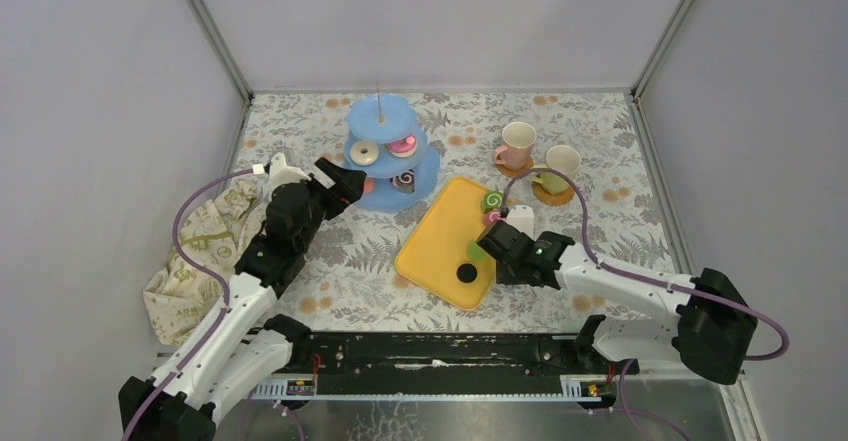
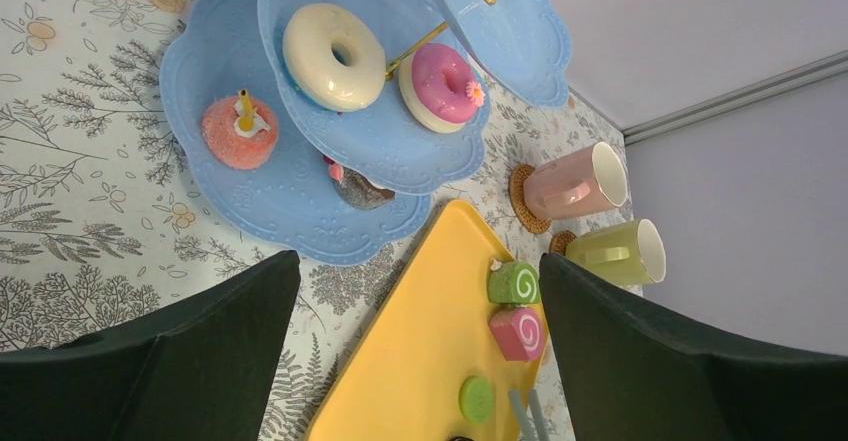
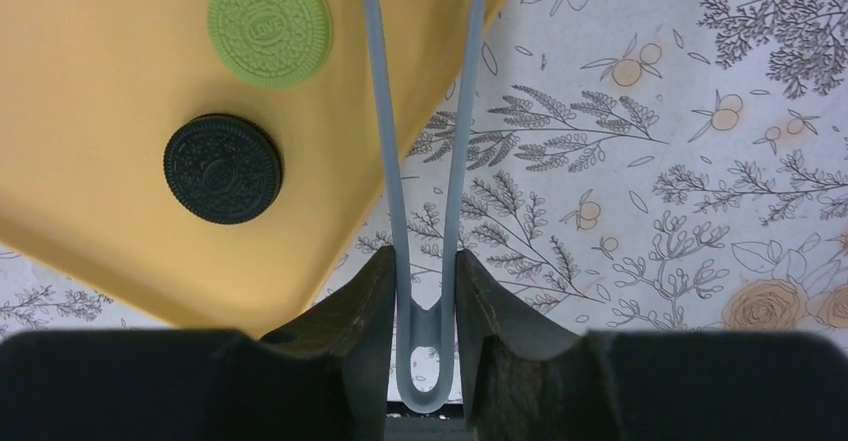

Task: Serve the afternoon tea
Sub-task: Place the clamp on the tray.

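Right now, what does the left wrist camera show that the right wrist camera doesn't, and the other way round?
Only the left wrist view: the blue stand holding a white donut, a pink donut and an orange pastry, plus the pink mug, the green mug, the green roll and the pink roll. Only the right wrist view: the right gripper shut on the tongs, and the black cookie in full. Both: the yellow tray and the green cookie.

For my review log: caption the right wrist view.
Right fingers hold blue tongs over yellow tray's edge, near green cookie and black cookie.
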Motion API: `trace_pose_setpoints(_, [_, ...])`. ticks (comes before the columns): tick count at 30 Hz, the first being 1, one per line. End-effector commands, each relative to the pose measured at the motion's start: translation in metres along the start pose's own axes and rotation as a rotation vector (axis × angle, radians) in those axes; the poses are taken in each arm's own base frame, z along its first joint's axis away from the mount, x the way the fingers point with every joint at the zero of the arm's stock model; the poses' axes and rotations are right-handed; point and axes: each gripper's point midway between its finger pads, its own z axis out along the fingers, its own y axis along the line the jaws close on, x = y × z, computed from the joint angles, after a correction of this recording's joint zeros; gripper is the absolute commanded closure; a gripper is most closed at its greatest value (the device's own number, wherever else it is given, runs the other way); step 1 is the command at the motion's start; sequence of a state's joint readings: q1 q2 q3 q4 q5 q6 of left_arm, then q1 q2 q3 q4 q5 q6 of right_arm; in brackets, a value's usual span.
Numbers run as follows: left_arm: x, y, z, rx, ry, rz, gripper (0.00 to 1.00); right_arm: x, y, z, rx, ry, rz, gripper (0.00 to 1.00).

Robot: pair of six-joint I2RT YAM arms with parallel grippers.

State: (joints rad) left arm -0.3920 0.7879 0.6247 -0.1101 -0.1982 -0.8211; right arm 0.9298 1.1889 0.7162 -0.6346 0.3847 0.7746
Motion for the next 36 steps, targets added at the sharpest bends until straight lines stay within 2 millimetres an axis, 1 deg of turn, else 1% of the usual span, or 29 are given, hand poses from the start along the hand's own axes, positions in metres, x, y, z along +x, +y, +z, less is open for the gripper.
trace_pose_setpoints(1, [-0.014,-0.02,-0.003,0.069,-0.044,-0.014,0.03,-0.023,0.013,0.004,0.002,-0.06,0.015,0.67])
trace_pose_setpoints(5, [-0.013,-0.019,-0.003,0.07,-0.042,-0.018,0.03,-0.023,0.015,0.015,0.014,-0.042,0.02,0.66])
trace_pose_setpoints(9, [-0.01,-0.018,-0.001,0.072,-0.033,-0.023,0.03,-0.026,0.015,0.021,0.03,-0.034,0.024,0.66])
trace_pose_setpoints(19, [-0.009,-0.018,0.0,0.073,-0.03,-0.025,0.03,-0.047,0.015,0.03,0.052,-0.047,0.043,0.63])
trace_pose_setpoints(26, [-0.005,-0.016,0.002,0.069,-0.022,-0.026,0.03,-0.054,0.007,0.038,0.076,-0.039,0.06,0.61])
trace_pose_setpoints(29, [-0.005,-0.016,0.003,0.068,-0.022,-0.025,0.03,-0.058,0.005,0.041,0.077,-0.043,0.07,0.57])
trace_pose_setpoints(36, [-0.005,-0.016,0.004,0.067,-0.02,-0.023,0.03,-0.069,0.006,0.047,0.065,-0.047,0.078,0.56])
